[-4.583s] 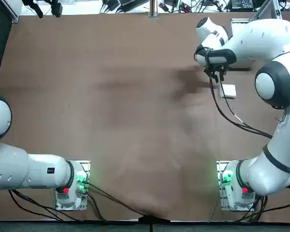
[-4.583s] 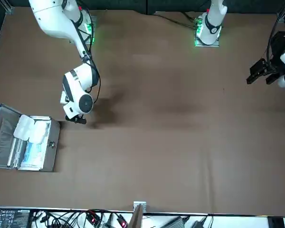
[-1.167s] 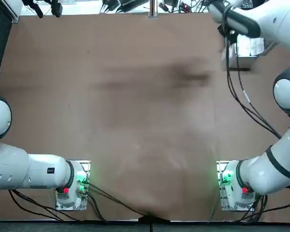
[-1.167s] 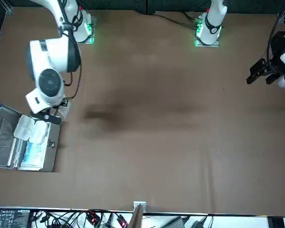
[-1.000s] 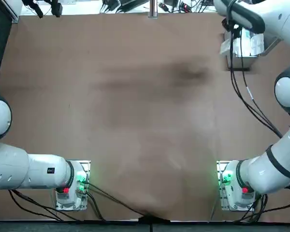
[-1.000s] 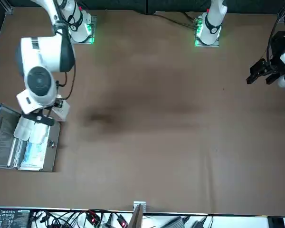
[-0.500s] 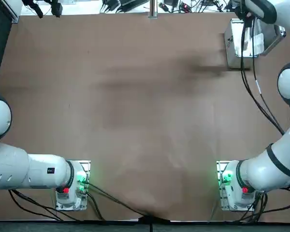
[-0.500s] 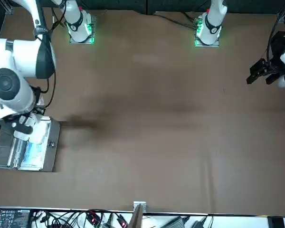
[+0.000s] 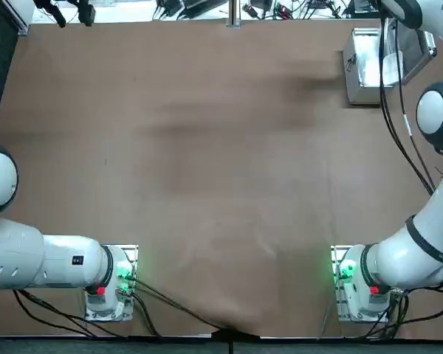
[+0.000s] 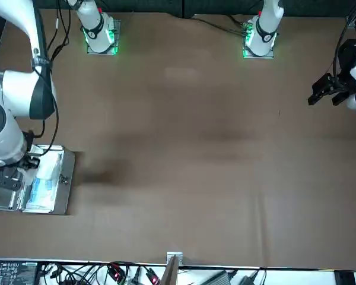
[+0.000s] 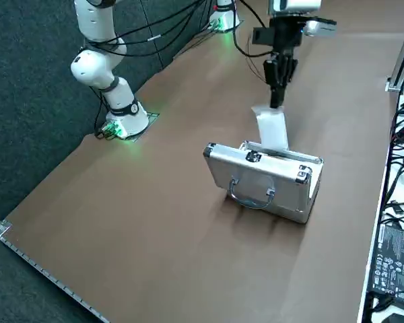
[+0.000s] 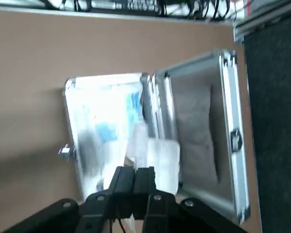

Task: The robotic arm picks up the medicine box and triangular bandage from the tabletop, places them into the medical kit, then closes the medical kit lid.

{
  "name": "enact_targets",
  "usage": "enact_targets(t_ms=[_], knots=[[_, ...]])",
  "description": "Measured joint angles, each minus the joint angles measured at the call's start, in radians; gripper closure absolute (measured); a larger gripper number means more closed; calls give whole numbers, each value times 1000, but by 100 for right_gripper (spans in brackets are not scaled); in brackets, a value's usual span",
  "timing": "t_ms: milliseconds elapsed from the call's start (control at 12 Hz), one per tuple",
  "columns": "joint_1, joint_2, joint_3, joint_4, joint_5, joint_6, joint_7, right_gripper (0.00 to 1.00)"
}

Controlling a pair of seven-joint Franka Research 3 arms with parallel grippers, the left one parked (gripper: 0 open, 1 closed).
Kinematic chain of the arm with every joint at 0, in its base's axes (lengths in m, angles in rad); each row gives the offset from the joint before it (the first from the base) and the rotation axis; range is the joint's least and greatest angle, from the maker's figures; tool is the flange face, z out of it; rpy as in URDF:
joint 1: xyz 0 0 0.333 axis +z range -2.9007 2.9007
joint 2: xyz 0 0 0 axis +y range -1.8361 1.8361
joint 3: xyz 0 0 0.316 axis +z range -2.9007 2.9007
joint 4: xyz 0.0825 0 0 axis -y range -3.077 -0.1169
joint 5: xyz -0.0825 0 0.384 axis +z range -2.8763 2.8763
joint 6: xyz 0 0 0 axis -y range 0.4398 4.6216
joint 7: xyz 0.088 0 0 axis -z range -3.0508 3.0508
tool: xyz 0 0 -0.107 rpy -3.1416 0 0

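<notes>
- The fingers (image 12: 145, 180) of the right gripper (image 12: 132, 171) are nearly together, with only a narrow gap, holding the medicine box (image 11: 271, 128).
- That box is white and flat; in the right side view it hangs tilted below the fingers, its lower end at the opening of the medical kit (image 12: 101, 136).
- The triangular bandage (image 12: 163, 162) is already at the kit — a soft white packet with rounded corners, lying along the hinge side, beside the fingers in the wrist view.
- Inside the kit, pale blue and white material (image 12: 106, 131) shows beyond the fingertips.
- The medical kit lid (image 11: 249, 178) stands open on the robot's right side of the kit, tilted, with its curved metal handle (image 11: 252, 202) on the outer face. Its grey inner face (image 12: 196, 131) shows in the wrist view.
- A metal latch (image 12: 66, 151) sits on the kit wall away from the lid.
- The robotic arm (image 9: 428, 228) reaches from its base to the kit at the far right of the tabletop (image 9: 207, 169) — black cables (image 9: 399, 140) hang along it.
</notes>
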Motion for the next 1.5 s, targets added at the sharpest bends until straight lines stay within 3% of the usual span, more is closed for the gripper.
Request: enact_targets(t_ms=[333, 917, 1500], knots=[[-33, 90, 0, 58, -120, 124, -68, 99], [-71, 162, 0, 85, -246, 159, -136, 99], [-90, 178, 0, 85, -266, 160, -164, 99]])
